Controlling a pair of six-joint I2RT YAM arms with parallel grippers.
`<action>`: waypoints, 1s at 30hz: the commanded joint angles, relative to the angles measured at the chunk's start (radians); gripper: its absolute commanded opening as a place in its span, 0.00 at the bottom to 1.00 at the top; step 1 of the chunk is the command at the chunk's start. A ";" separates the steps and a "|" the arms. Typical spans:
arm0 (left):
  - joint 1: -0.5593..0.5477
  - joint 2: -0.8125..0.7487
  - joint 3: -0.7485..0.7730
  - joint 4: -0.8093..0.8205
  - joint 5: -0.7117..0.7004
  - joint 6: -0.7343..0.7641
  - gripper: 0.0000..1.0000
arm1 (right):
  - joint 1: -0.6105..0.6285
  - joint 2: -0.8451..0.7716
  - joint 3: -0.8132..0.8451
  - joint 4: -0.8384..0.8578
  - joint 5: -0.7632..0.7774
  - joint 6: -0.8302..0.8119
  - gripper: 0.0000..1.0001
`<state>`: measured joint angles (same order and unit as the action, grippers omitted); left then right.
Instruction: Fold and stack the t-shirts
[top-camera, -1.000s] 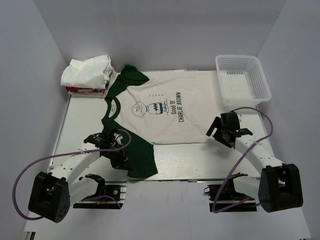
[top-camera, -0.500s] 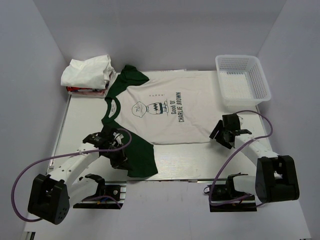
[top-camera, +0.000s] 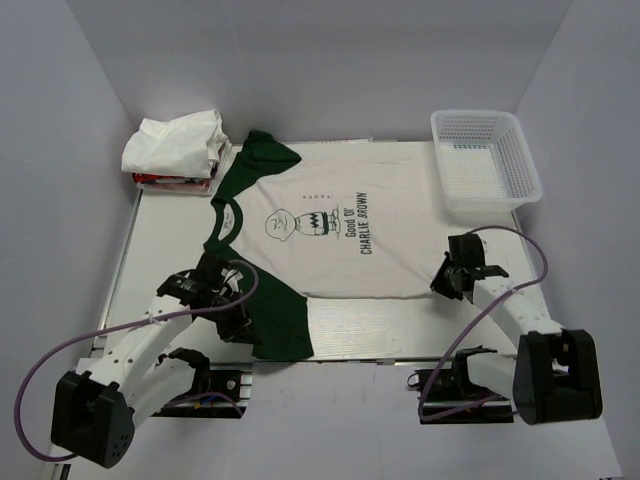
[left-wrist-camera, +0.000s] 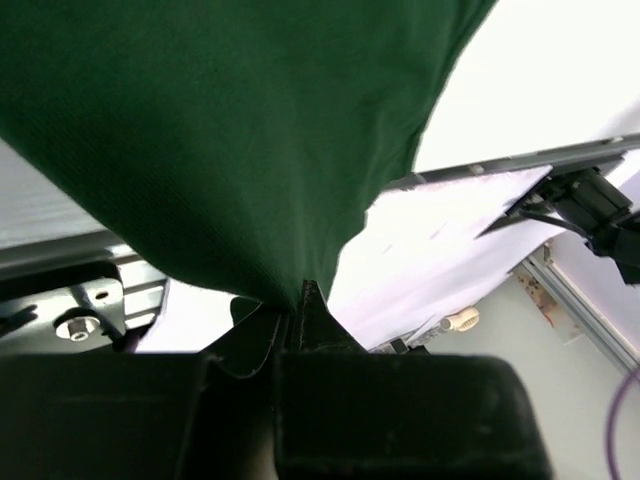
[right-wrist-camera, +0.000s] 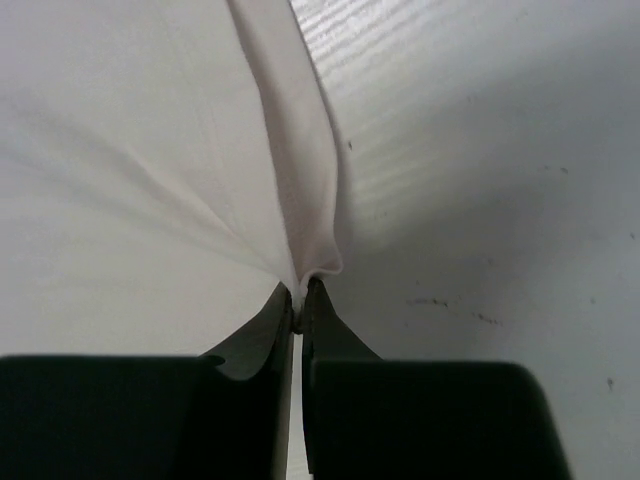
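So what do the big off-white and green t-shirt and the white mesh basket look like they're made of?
The large off-white and dark green t-shirt: soft knit cloth, probably cotton, matte; it creases where pinched and a fine weave shows close up. The white mesh basket: likely rigid plastic, given its even moulded lattice walls.

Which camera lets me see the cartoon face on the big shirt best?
The top view: the whole t-shirt lies spread out there, face and lettering showing. The left wrist view shows only its green sleeve pinched in the left gripper; the right wrist view only plain off-white hem in the right gripper.
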<state>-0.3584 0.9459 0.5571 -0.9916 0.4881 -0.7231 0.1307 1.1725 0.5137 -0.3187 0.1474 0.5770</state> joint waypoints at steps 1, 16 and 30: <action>-0.005 -0.051 0.036 -0.032 0.052 -0.022 0.00 | 0.000 -0.083 0.000 -0.151 -0.023 -0.031 0.00; 0.019 0.140 0.202 0.451 0.230 -0.044 0.00 | 0.007 0.078 0.238 -0.122 -0.106 -0.108 0.00; 0.101 0.451 0.608 0.505 -0.156 -0.050 0.00 | 0.004 0.286 0.532 -0.140 -0.036 -0.100 0.00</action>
<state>-0.2886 1.3888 1.0969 -0.5102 0.4606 -0.7860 0.1341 1.4284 0.9886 -0.4484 0.0765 0.4889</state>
